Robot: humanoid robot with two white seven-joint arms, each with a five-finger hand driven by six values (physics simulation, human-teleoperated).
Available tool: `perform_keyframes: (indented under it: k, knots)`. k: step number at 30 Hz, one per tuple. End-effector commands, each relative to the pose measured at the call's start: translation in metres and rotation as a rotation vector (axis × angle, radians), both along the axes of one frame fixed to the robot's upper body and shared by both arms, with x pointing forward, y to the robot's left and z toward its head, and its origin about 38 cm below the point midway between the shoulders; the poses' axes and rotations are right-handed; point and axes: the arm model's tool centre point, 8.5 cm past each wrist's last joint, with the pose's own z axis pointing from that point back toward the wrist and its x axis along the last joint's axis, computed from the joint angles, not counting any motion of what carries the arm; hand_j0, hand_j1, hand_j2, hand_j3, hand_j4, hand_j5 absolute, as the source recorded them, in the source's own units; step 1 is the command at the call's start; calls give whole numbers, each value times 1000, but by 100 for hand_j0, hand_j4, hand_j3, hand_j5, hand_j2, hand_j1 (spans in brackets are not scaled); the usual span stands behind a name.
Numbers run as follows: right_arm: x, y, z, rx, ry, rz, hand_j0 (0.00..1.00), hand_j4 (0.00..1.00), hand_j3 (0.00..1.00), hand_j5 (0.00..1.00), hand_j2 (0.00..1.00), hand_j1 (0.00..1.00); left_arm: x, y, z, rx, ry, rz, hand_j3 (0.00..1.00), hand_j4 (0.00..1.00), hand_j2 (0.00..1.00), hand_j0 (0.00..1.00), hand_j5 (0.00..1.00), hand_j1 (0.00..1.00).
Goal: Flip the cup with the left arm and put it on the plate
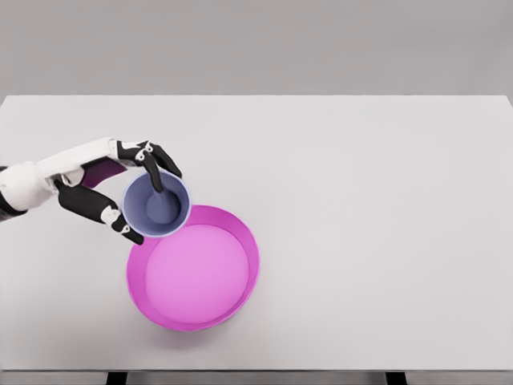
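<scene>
- Broadly, a pale grey counter [361, 200] fills most of the head view, its far edge meeting a darker grey background and its near edge running along the bottom of the picture.
- Next in size, a bright pink plate [200, 273] with a raised rim sits on the counter, left of the middle and toward the near edge; its inside is a lighter pink and holds nothing.
- A white arm [56, 172] comes in from the left edge and lies across the counter's left part, ending just beside the plate's upper left rim.
- At its end, the left hand [120, 188], black-fingered with white joints, is wrapped around the cup: dark fingers [156, 164] curl over the top of the rim, with one fingertip dipping into the mouth, and others press the lower left side.
- Smallest, the cup [156, 206] is blue-grey; its open mouth faces the camera, and its lower right edge overlaps the plate's upper left rim in this view. Whether it touches the plate cannot be told.
</scene>
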Motion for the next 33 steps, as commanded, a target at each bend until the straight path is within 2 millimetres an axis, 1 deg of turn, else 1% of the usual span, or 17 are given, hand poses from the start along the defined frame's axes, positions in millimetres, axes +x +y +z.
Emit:
perform_keyframes:
  k: [1, 3, 5, 7, 11, 14, 17, 20, 21, 23, 25, 27, 29, 33]
  knots:
    - [0, 0, 0, 0, 0, 0, 100, 100, 100, 100, 100, 100, 0, 0, 2, -53, 45, 11, 45, 45, 45, 45, 45, 45]
    - [0, 0, 0, 0, 1, 1, 100, 100, 100, 100, 100, 100, -5, -4, -3, -101, 100, 5, 45, 45, 45, 45, 45, 45]
    - [0, 0, 0, 0, 0, 0, 100, 100, 100, 100, 100, 100, -5, -5, -2, -131, 125, 6, 45, 45, 45, 45, 45, 45]
    - [0, 0, 0, 0, -1, 1, 100, 100, 100, 100, 100, 100, -9, -8, -10, -218, 213, 10, 44, 44, 44, 44, 44, 44]
    - [0, 0, 0, 0, 1, 1, 100, 100, 100, 100, 100, 100, -9, -8, -22, -254, 335, 25, 44, 44, 44, 44, 44, 44]
    - [0, 0, 0, 0, 0, 0, 100, 100, 100, 100, 100, 100, -13, -11, -36, -215, 406, 23, 48, 48, 48, 48, 48, 48]
    - [0, 0, 0, 0, 0, 0, 100, 100, 100, 100, 100, 100, -15, -12, -51, -145, 505, 35, 48, 48, 48, 48, 48, 48]
    - [0, 0, 0, 0, 0, 0, 100, 100, 100, 100, 100, 100, -18, -15, -61, -99, 572, 36, 49, 49, 49, 49, 49, 49]
    - [0, 0, 0, 0, 0, 0, 100, 100, 100, 100, 100, 100, -17, -17, -64, -78, 584, 35, 49, 49, 49, 49, 49, 49]
    - [0, 0, 0, 0, 1, 1, 100, 100, 100, 100, 100, 100, -15, -38, -70, -37, 548, -3, 48, 48, 48, 48, 48, 48]
    - [0, 0, 0, 0, 0, 0, 100, 100, 100, 100, 100, 100, -14, -45, -70, -52, 547, -18, 48, 48, 48, 48, 48, 48]
    - [0, 0, 0, 0, 1, 1, 100, 100, 100, 100, 100, 100, -13, -44, -69, -52, 543, -16, 48, 48, 48, 48, 48, 48]
    - [0, 0, 0, 0, 1, 1, 100, 100, 100, 100, 100, 100, -6, -37, -74, -43, 546, 11, 48, 48, 48, 48, 48, 48]
    - [0, 0, 0, 0, 1, 1, 100, 100, 100, 100, 100, 100, -5, -39, -75, -45, 545, 14, 48, 48, 48, 48, 48, 48]
